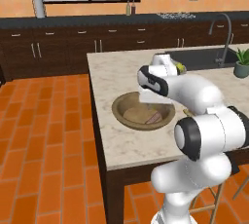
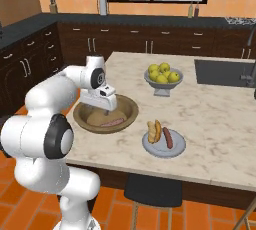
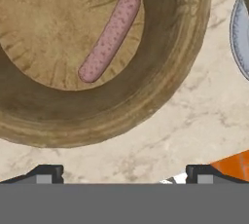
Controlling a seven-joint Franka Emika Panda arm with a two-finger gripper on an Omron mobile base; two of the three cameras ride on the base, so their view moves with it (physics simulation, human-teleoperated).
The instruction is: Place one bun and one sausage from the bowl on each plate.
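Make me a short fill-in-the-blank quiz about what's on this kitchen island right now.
1. The sausage lies inside the wooden ____.
2. The plate holds a bun and a ____.
3. The grey footed bowl holds yellow-green ____.
4. The gripper's jaws stand ____.

Missing words: bowl; sausage; apples; open

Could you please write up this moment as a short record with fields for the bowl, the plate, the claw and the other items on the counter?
bowl: wide brown wooden bowl on the marble counter, one pink sausage inside
plate: grey round plate right of the bowl, holding a bun and a dark sausage
claw: open claw, empty, above the bowl's near rim
other: grey footed bowl of yellow-green apples
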